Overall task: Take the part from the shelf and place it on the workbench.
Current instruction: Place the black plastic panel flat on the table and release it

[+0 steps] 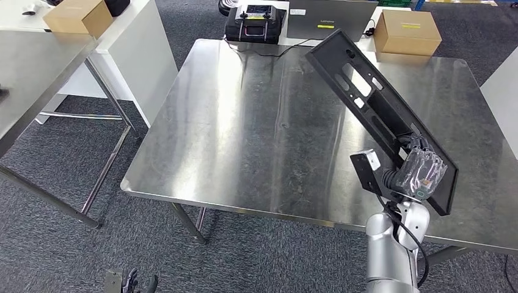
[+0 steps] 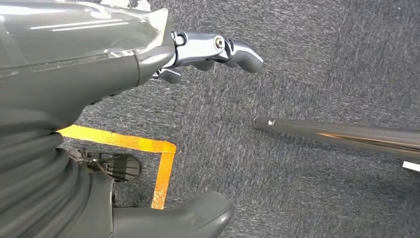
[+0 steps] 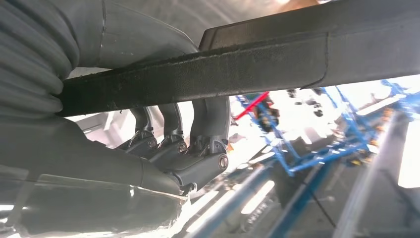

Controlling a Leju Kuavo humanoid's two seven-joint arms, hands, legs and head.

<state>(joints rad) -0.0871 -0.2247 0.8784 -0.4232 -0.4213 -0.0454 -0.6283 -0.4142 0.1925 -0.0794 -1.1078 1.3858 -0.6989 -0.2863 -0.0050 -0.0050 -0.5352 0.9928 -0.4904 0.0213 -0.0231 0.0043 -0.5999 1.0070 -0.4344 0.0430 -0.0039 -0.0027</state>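
Right hand: the right hand (image 1: 420,173) grips the part (image 1: 379,101) by its near lower end, fingers (image 3: 173,134) hooked over its edge.
Part: a long black panel with cutouts, tilted up and away over the right side of the tabletop (image 1: 244,134), not resting on it as far as I can tell.
Left hand: the left hand (image 2: 148,54) hangs low over the carpet, holding nothing, fingers loosely curled; whether it is fully closed I cannot tell.
Stage: looks like the carry is done and the set-down is what's left.
Risk one: held at one end only, that long panel could swing or twist in the grip on the way down.
Risk two: if the far tip lands first it may scrape the steel or lever the panel out of the fingers.
Risk three: let go too near the front edge and it could tip off.
Around: a cardboard box (image 1: 407,30) and a black case (image 1: 255,23) sit beyond the far edge, a laptop (image 1: 330,18) between them.
In the way: the far tip points toward the laptop, close to it; the middle of the steel surface is the safer landing spot.
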